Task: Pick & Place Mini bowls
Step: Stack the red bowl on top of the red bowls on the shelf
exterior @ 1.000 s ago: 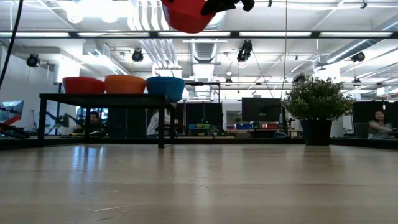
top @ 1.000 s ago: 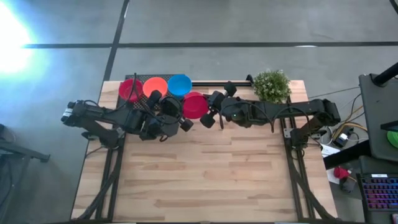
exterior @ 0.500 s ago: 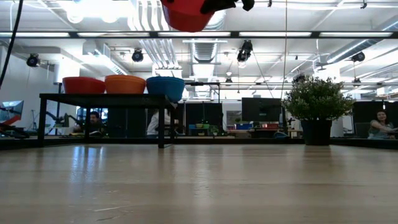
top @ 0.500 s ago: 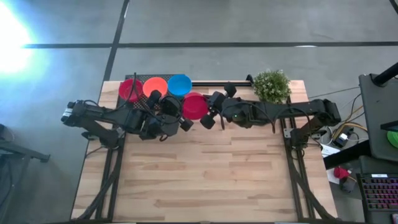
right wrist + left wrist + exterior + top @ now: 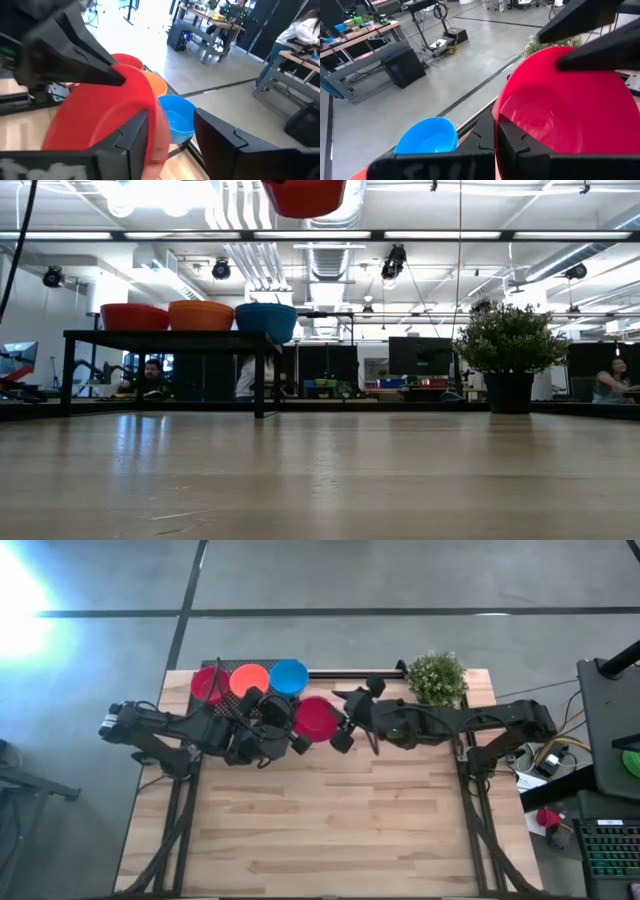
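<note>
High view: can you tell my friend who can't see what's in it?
Two arms meet over a wooden table: the left gripper pinches a red bowl, the right gripper open beside it. Three bowls and a plant sit behind.

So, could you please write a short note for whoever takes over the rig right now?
Left gripper: shut on the rim of the lifted red bowl, high above the table.
Right gripper: open, fingers either side of that bowl's far rim, not gripping.
Done: a second red bowl, an orange bowl and a blue bowl sit in a row on the black rack at the table's back edge.
Left: probably set the lifted bowl on the rack.
</note>
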Robot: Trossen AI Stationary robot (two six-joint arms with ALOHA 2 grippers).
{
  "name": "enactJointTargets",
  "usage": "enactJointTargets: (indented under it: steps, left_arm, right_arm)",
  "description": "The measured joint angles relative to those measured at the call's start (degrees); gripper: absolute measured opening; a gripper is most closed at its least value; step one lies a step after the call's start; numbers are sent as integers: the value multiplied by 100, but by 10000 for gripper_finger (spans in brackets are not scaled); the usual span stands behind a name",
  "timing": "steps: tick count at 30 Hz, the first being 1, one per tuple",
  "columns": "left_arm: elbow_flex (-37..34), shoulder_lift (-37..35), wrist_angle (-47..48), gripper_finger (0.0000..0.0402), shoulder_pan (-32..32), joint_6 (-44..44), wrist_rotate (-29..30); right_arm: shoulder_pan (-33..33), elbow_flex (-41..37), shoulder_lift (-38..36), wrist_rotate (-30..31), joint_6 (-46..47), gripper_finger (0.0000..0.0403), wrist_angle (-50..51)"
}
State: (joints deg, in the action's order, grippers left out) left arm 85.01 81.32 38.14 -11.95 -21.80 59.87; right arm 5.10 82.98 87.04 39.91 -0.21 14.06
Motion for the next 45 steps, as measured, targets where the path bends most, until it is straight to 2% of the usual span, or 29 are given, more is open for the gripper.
enactJointTargets:
  steps: [6, 12, 17, 21, 25, 29, 33, 39, 45]
  left_arm:
    - [0, -40, 36, 2, 58, -63, 64]
    - [9, -231, 51, 2, 176, -85, 86]
    - [37, -576, 194, 1, 450, -127, 19]
    - [61, -1012, 527, 1, 834, -380, -279]
    - [65, -1474, 1253, 1, 1342, -952, -614]
    - [68, -1856, 2018, 0, 1806, -1508, -601]
    - [68, -2149, 2801, 0, 2298, -2456, -600]
    - [15, -2321, 4243, 0, 2974, -3651, -598]
    - [9, -2321, 5201, 0, 3291, -4398, -598]
  right_arm:
    - [250, 0, -358, 53, -2, 174, 28]
    - [497, -1, -592, 55, -4, 180, 43]
    - [683, -2, -720, 58, -4, 180, 66]
    - [814, -2, -787, 50, -47, 178, 72]
    - [925, -2, -869, 57, -109, 179, 70]
    - [1031, -4, -942, 56, -131, 180, 70]
    - [1083, -4, -987, 53, -136, 180, 68]
    - [1091, -5, -1015, 53, -196, 180, 70]
    - [1091, -7, -1015, 51, -197, 180, 72]
